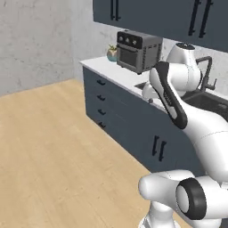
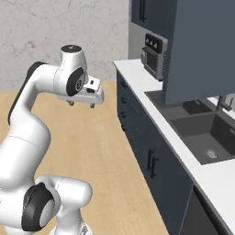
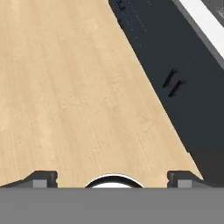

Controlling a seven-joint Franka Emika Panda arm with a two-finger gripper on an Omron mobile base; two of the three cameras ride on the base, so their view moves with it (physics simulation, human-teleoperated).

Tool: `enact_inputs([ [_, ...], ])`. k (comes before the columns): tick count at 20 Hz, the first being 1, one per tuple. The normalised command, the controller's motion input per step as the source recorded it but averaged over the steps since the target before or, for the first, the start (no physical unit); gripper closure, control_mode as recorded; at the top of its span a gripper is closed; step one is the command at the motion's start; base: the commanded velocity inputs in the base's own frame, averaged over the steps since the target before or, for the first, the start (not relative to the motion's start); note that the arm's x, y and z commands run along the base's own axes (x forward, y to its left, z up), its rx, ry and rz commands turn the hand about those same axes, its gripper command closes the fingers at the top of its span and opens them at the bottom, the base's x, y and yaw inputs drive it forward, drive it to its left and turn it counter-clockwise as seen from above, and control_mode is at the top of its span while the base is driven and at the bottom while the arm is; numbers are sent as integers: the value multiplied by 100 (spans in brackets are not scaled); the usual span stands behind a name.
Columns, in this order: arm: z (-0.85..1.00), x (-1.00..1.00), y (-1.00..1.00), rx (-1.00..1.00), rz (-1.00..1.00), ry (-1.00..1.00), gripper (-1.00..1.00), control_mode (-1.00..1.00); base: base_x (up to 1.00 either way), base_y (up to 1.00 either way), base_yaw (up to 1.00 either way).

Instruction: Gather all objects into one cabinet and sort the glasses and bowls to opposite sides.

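We start with the largest surface, the light wooden plank floor [image 3: 65, 87], which spreads from 9 o'clock to 6 o'clock in the hand view. Next is the dark slate-blue run of base cupboards [image 1: 129, 124] with its white table top [image 2: 156, 114]. Above the table hang the dark slate-blue wall cabinets with long black bar handles [image 1: 196, 18]; in the right base view one flat slate-blue cabinet door [image 2: 202, 50] stands open over the dark sunken sink [image 2: 206, 133], at 2 o'clock from the arm. A grey countertop oven with knobs [image 1: 138, 51] sits on the table, and a small potted plant [image 1: 112, 52] stands just beside it.

Our judgement of progress: the task appears to be at an early or travelling stage. None of the cups or bowls can be identified in these pictures, so we cannot confirm that any vessel has been gathered or sorted. All gathering and sorting must be treated as outstanding.

The white arm's pincer [image 2: 81, 104] hangs over the floor, well apart from the table. In the hand view its two dark fingertips [image 3: 43, 178] stand wide apart at the bottom edge, with nothing between them. The open cabinet lies at 2 o'clock from the pincer in the right base view, higher and well apart. We judge that the base must first close on the table.
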Motion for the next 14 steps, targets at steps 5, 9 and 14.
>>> enact_inputs([
  [5,0,0,0,0,0,0,-100,100,0,34,48],
  [9,0,0,0,0,0,0,-100,100,0,29,49],
  [14,0,0,0,0,0,0,-100,100,4,28,51],
])
